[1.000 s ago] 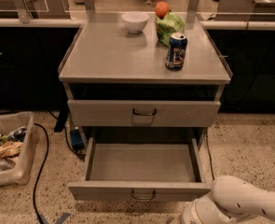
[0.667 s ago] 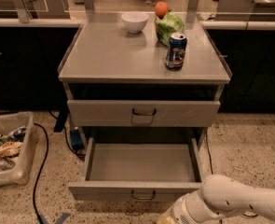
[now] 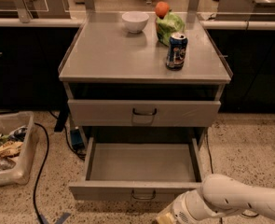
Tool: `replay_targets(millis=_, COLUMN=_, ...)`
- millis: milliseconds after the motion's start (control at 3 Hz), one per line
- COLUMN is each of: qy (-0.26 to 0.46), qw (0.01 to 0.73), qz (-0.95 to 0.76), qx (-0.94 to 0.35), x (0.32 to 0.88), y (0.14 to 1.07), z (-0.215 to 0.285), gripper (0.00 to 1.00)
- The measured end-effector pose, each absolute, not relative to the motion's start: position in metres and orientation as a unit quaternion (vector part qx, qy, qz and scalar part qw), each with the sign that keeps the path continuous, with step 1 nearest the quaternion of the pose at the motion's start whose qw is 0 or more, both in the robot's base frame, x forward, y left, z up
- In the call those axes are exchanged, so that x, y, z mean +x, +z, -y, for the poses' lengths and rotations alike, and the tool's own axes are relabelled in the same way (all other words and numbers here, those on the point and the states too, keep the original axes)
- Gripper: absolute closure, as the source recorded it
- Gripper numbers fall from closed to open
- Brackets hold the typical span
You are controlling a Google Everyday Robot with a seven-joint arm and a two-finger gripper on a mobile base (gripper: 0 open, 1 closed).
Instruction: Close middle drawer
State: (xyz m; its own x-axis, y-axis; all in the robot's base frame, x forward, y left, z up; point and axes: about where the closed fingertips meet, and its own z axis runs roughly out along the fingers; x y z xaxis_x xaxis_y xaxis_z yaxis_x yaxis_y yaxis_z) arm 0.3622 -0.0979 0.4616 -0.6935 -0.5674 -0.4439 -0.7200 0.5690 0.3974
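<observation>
Over 1 s the arm slid left along the lower edge. End effector (image 3: pixel 167 216) now sat low, just right of the handle (image 3: pixel 143 196) on the middle drawer's front; contact not confirmed. Open or closed: cannot tell. Middle drawer (image 3: pixel 141 164) stood pulled well out beneath the upper drawer (image 3: pixel 104 113), unmoved. Judged: approach nearly done, push still to come. Containers:
- middle drawer empty, bare floor
- white bowl (image 3: pixel 135 21) on tabletop (image 3: pixel 113 55), nothing seen inside
- floor bin (image 3: pixel 11 171) at left held mixed litter
- can (image 3: pixel 176 51) upright on the tabletop's right side
</observation>
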Motion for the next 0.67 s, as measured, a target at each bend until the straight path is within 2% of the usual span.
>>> replay_targets(millis=667, qy=0.267, qw=0.19, qz=-0.889, qx=-0.321, x=0.431, y=0.438, z=0.113, gripper=1.0)
